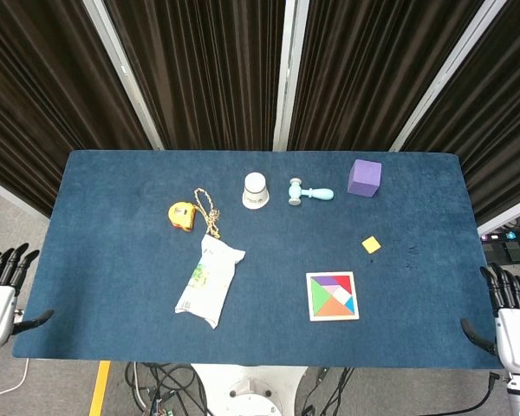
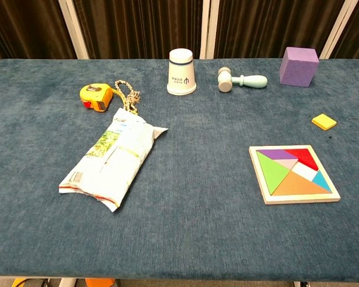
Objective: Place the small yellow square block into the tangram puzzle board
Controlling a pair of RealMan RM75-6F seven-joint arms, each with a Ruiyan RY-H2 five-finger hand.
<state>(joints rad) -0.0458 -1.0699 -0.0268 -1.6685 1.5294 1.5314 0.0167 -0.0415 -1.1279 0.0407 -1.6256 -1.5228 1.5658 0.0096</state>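
Note:
The small yellow square block (image 1: pixel 371 244) (image 2: pixel 323 122) lies flat on the blue table, apart from the board, up and to its right. The tangram puzzle board (image 1: pixel 332 295) (image 2: pixel 293 173) sits near the front right, its coloured pieces around one white square gap. My left hand (image 1: pixel 0 299) hangs off the table's front left corner, fingers spread and holding nothing. Off the front right corner is my right hand (image 1: pixel 508 316), fingers apart and empty. Neither hand shows in the chest view.
A snack bag (image 1: pixel 208 279) lies left of centre. Along the back are a yellow tape measure (image 1: pixel 183 215) with a chain (image 1: pixel 210 212), a white cup (image 1: pixel 256 190), a pale blue toy hammer (image 1: pixel 308 191) and a purple cube (image 1: pixel 364 178).

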